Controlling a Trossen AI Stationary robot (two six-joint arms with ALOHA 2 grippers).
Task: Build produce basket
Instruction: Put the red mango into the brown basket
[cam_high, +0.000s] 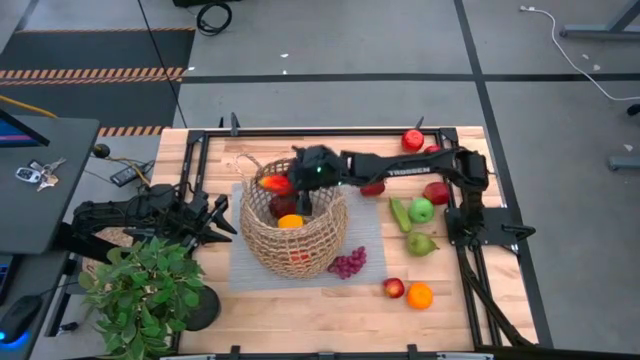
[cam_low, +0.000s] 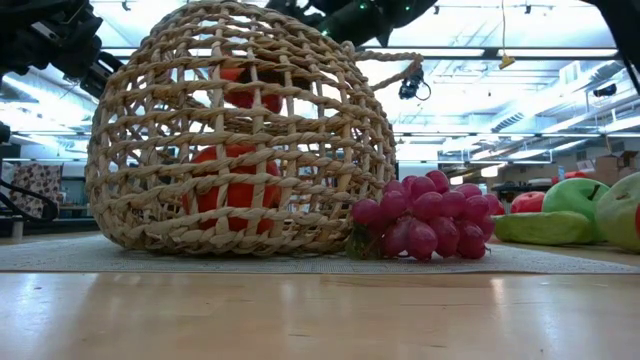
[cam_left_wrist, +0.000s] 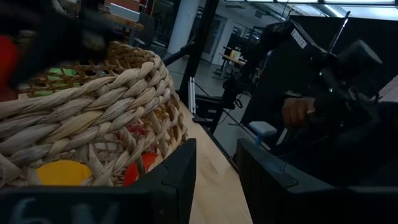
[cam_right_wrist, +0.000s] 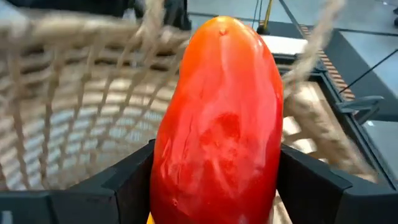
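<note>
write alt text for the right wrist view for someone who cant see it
The right gripper holds a glossy red-orange pepper that fills the middle of the frame, gripped on both sides by dark fingers. Behind it, blurred, is the tan wicker basket.

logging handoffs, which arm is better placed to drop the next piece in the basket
Right. Its gripper is over the basket, shut on a red pepper. The left gripper sits beside the basket, open and empty.
</note>
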